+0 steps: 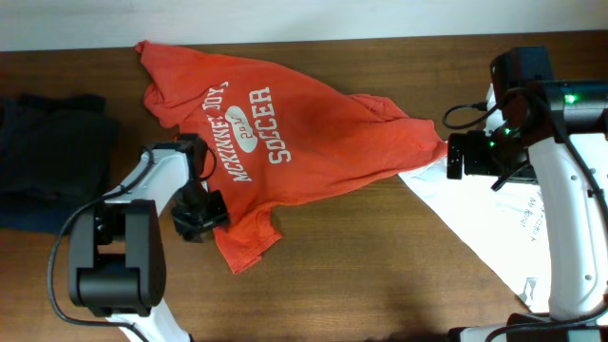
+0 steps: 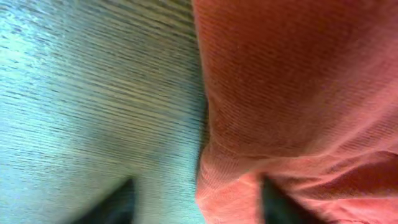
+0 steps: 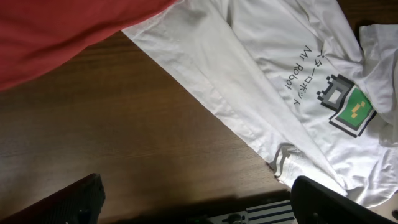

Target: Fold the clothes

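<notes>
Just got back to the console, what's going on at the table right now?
Both arms are at the orange T-shirt, which lies spread out, print up, not yet folded. The left tool is open at the shirt's lower left hem, straddling the edge. The right tool is open by the shirt's right tip, next to the white T-shirt. Dark clothes lie at the far left.

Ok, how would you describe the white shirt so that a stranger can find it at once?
Start at the brown wooden table and go to its right end, under the right arm. The white shirt lies there. Unlike the orange shirt touching it and the dark clothes far left, it is white with a small green pixel picture.
</notes>
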You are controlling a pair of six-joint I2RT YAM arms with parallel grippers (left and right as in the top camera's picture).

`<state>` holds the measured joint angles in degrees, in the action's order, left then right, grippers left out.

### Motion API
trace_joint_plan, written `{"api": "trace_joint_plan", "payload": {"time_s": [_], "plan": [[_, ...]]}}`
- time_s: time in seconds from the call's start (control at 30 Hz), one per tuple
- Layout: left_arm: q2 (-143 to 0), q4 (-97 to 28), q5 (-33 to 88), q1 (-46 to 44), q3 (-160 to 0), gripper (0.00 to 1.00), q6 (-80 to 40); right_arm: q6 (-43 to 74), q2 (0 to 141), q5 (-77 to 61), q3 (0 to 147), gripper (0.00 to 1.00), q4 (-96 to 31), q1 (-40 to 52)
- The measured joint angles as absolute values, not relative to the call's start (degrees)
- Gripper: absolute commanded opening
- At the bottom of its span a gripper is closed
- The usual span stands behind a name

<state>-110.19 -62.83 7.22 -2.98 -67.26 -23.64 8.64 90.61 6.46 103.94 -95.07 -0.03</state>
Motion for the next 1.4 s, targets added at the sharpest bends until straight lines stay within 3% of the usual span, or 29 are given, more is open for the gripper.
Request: {"api": "trace_joint_plan", "payload": {"time_s": [0.07, 0.2, 0.3, 0.33, 0.37, 0.57, 0.67, 0.77, 0.97, 1.07, 1.13, 1.23, 1.3, 1.33, 1.37, 1.4], "plan": [[-110.19, -62.06, 8.82, -2.87, -67.26, 0.76, -23.38, 8.60, 90.61, 6.46, 103.94, 0.99, -95.07, -0.03], [-110.19, -59.64, 10.33, -2.92, -67.22, 0.56, -22.72, 8.62, 90.61, 6.48, 103.92, 0.99, -95.00, -0.03], [-110.19, -57.60, 12.99, -3.25, -66.96, 0.30, -22.17, 8.62, 90.61, 6.46, 103.92, 0.99, -94.98, -0.03], [-110.15, -57.14, 13.58, -3.97, -66.43, 0.04, -21.89, 8.60, 90.61, 6.46, 103.94, 0.99, -94.98, -0.03], [-110.13, -56.88, 13.98, -4.89, -65.91, 0.00, -21.91, 8.62, 90.61, 6.46, 103.94, 0.99, -94.96, -0.03], [-109.82, -59.20, 14.96, -5.69, -64.64, 0.00, -21.67, 8.60, 90.61, 6.46, 103.94, 0.99, -94.45, -0.03], [-109.65, -70.70, 8.03, -1.91, -68.01, 0.00, -22.15, 8.64, 91.02, 6.48, 103.92, 0.99, -94.30, -0.03], [-105.97, -75.70, 5.21, -0.01, -75.90, 0.09, -23.14, 8.60, 91.05, 6.46, 103.92, 0.99, -94.24, -0.03], [-104.14, -67.18, 18.00, -17.02, -79.81, 0.10, -23.90, 8.60, 91.07, 6.46, 103.92, 0.99, -94.21, -0.03], [-106.50, -66.54, 19.49, -23.99, -79.81, 0.02, -24.14, 8.62, 91.07, 6.48, 103.92, 0.99, -94.21, -0.03], [-107.18, -67.90, 18.48, -25.34, -79.81, 0.00, -24.40, 8.64, 91.07, 6.48, 103.92, 0.99, -94.21, -0.03], [-107.13, -74.56, 11.57, -19.59, -80.18, 0.01, -24.51, 8.64, 91.07, 6.48, 103.92, 0.99, -94.17, -0.03], [-106.00, -75.37, 7.86, -12.49, -80.23, 0.06, -24.51, 8.62, 91.07, 6.48, 103.92, 0.99, -94.15, -0.03], [-105.45, -75.29, 6.79, -9.61, -80.25, 0.14, -24.53, 8.60, 91.07, 6.48, 103.92, 0.99, -94.13, -0.03], [-105.08, -74.89, 6.28, -7.31, -80.25, 0.33, -24.62, 8.62, 91.07, 6.48, 103.92, 0.99, -94.13, -0.03], [-104.84, -73.89, 5.61, -4.58, -80.25, 0.39, -24.77, 8.62, 91.07, 6.48, 103.92, 0.99, -94.13, -0.03]]}}
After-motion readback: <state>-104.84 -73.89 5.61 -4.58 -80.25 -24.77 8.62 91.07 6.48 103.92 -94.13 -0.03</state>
